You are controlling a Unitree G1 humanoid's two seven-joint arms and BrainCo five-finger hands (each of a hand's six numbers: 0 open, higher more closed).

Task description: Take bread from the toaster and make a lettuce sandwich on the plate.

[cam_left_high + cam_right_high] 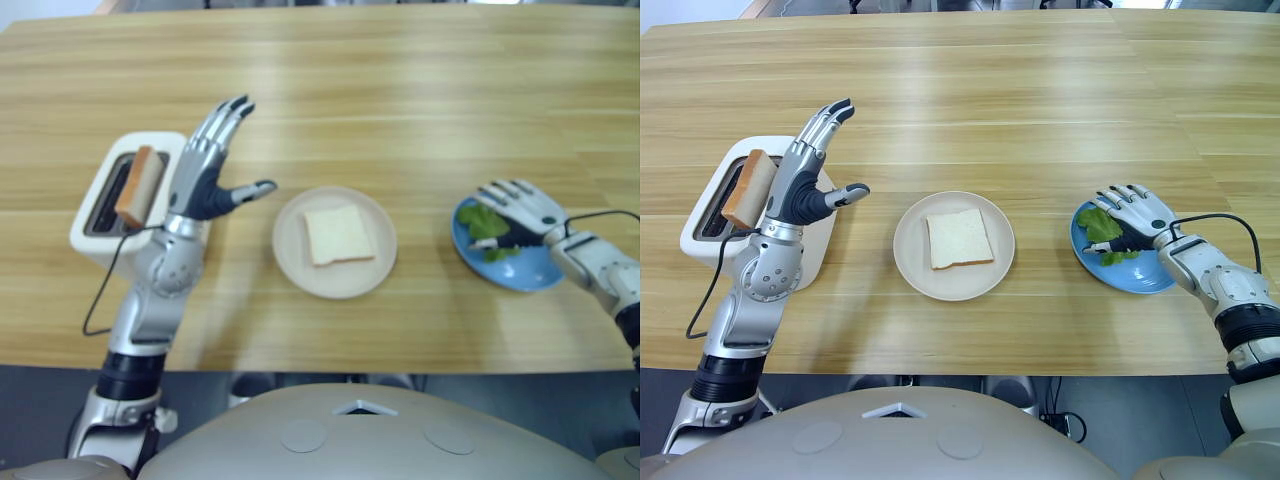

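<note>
My right hand (1140, 213) rests on the lettuce (1098, 222) in the blue dish (1140, 278), the leaves directly beneath it; whether it has a grip I cannot tell. The plate (910, 260), one bread slice (960, 238) flat on it, lies to that hand's left. My left hand (805, 185) stands raised, fingers spread and holding nothing, just right of the toaster (700, 240), where a second slice (748, 188) stands upright.

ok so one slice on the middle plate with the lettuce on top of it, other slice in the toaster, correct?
Not quite. The lettuce isn't on the slice: it lies on the blue plate at the right, under the right hand, as the right eye view shows. The slice on the middle plate is bare; the other slice is in the toaster.
</note>
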